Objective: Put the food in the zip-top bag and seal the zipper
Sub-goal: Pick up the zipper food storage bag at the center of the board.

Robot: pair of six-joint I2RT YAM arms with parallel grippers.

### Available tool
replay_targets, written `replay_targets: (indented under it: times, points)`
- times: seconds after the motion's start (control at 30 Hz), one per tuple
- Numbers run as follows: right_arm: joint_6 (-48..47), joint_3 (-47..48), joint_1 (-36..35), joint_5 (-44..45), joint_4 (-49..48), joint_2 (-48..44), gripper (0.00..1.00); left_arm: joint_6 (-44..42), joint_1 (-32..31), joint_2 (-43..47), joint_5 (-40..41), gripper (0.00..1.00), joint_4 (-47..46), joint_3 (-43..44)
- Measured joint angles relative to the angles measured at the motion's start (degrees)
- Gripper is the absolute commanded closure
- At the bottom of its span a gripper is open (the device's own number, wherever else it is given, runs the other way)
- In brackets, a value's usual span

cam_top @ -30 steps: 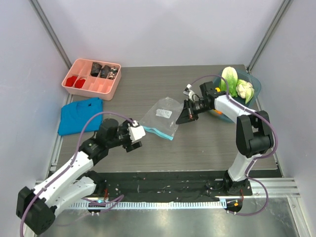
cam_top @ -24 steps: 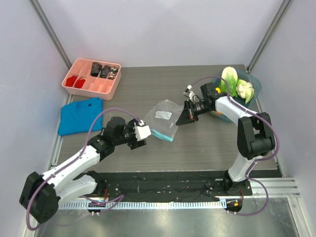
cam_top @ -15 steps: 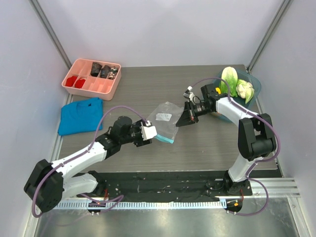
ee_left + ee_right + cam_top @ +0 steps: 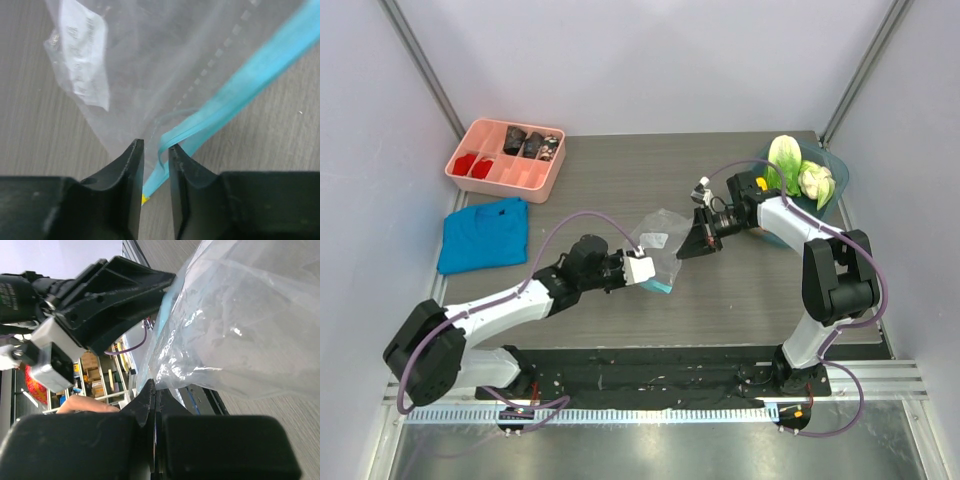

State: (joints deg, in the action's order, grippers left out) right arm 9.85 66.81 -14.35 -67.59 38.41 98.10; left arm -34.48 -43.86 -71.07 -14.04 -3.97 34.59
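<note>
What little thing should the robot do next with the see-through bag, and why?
Probably squeeze the left end effector shut on the zipper. The blue strip's loose lip sits between its fingers, with a small gap left. The right end effector pinches the zip-top bag's other side, so both could then pull the mouth open for the food waiting in the bowl.

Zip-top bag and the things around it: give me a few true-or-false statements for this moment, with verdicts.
1. The zip-top bag holds the cabbage. False: the cabbage sits in the teal bowl; the bag looks empty.
2. The right gripper is shut on the bag's edge. True.
3. The zipper strip runs between the jaws of the left gripper, which stand slightly apart. True.
4. The blue cloth lies in the pink tray. False: it lies on the table, beside the tray.
</note>
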Motion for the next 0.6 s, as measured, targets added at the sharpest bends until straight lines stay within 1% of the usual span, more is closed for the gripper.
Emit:
replay_targets:
  times: [0.03, 0.07, 0.1, 0.13, 0.2, 0.23, 0.3, 0.33, 0.37, 0.43, 0.53, 0.6]
  points:
    - [-0.39, 0.0, 0.0, -0.02, 0.5, 0.0, 0.99, 0.35, -0.02, -0.63, 0.44, 0.79, 0.24, 1.03]
    - [-0.68, 0.0, 0.0, -0.02, 0.87, 0.0, 0.99, 0.9, -0.02, -1.18, 0.79, 0.9, 0.57, 2.16]
    - [-0.96, 0.02, 0.0, 0.0, 1.25, 0.0, 0.99, 1.31, -0.02, -1.53, 1.03, 0.96, 0.68, 3.06]
    - [-1.16, 0.07, 0.0, 0.04, 1.57, 0.0, 0.99, 1.86, -0.02, -1.77, 1.05, 1.0, 0.96, 4.04]
    - [-1.46, 0.5, 0.0, 0.24, 2.36, 0.0, 0.99, 3.08, 0.0, -1.99, 0.98, 1.0, 2.01, 5.97]
    - [-1.64, 1.05, 0.0, 0.44, 2.78, 0.02, 0.82, 3.8, -0.02, -2.01, 0.94, 1.0, 2.54, 6.78]
    - [-1.57, 2.73, 0.26, 1.11, 3.76, 0.07, 0.58, 5.97, -0.02, -2.08, 1.03, 1.0, 4.35, 8.52]
    - [-1.73, 4.11, 0.57, 2.01, 4.04, 0.15, 0.37, 7.72, -0.02, -2.23, 1.11, 1.0, 5.79, 9.7]
    - [-1.92, 5.97, 0.79, 2.99, 4.42, 0.33, 0.3, 9.42, 0.0, -2.47, 1.31, 1.0, 7.15, 10.95]
    - [-2.27, 10.51, 1.88, 5.2, 4.7, 0.94, 0.19, 14.88, 0.2, -3.39, 2.49, 1.0, 10.51, 14.51]
    - [-2.38, 17.11, 5.14, 8.5, 4.83, 1.53, 0.19, 23.02, 0.52, -4.98, 6.12, 1.0, 15.37, 20.7]
    - [-2.29, 21.64, 8.52, 10.95, 4.68, 1.55, 0.19, 30.36, 1.05, -6.75, 10.21, 1.0, 20.52, 26.75]
